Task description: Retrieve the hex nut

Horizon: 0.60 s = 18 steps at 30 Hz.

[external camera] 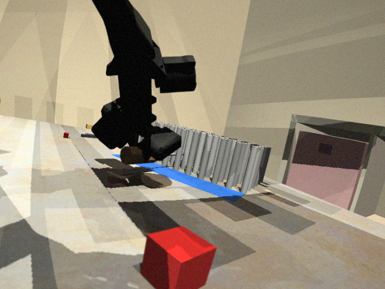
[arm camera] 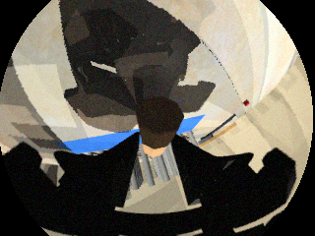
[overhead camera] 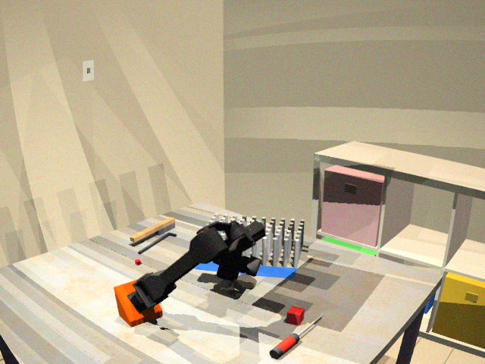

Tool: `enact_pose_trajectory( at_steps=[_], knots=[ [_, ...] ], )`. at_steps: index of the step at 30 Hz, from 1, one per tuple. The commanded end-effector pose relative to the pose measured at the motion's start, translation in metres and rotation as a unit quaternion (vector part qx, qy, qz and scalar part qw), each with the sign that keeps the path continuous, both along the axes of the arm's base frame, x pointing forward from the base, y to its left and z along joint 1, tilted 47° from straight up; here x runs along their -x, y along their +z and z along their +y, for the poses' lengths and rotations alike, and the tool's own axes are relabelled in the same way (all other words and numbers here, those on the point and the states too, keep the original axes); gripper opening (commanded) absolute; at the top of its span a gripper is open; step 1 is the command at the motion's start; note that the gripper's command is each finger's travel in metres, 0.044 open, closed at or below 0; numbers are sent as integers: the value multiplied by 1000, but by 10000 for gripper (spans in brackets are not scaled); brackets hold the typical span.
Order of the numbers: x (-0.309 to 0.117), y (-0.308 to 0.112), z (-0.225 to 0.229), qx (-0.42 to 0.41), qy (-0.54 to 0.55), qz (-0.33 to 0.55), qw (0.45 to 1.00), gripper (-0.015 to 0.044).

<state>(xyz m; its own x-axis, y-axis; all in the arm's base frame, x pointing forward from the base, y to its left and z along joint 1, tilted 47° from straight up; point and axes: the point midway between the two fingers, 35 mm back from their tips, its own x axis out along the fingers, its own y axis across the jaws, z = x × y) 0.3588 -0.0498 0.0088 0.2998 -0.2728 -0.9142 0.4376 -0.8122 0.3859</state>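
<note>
My gripper (overhead camera: 234,274) (external camera: 144,149) (arm camera: 156,135) is shut on a brown-handled tool (external camera: 131,155) (arm camera: 159,118), low over the near side of the blue taped strip (overhead camera: 280,271) (external camera: 198,183) (arm camera: 94,144). The handle's blunt end points away from the spacers. The tool's front part is mostly hidden by the fingers; a thin piece shows faintly toward the spacers in the exterior view. Where its tip is, I cannot tell. The metal spacers (overhead camera: 276,250) (external camera: 221,158) (arm camera: 148,172) stand upright in rows behind the strip. The hex nut is not visible in any view.
A dark bent rod (overhead camera: 156,243) and a wooden bar (overhead camera: 152,230) lie left of the field. A red cube (overhead camera: 295,315) (external camera: 178,257) and a red-handled screwdriver (overhead camera: 285,345) are at the front right. A small red cube (overhead camera: 137,262) (external camera: 65,135) (arm camera: 246,103) lies left. An orange block (overhead camera: 124,305) is by the arm's base.
</note>
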Motion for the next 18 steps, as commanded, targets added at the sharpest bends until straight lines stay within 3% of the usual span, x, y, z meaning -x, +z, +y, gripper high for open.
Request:
enact_pose_trajectory(
  at_steps=[1,18],
  knots=[
    [-5,1,1,-1,-1,-6,1000,0],
    [-15,-3,4,-1,-1,-6,1000,0]
  ],
)
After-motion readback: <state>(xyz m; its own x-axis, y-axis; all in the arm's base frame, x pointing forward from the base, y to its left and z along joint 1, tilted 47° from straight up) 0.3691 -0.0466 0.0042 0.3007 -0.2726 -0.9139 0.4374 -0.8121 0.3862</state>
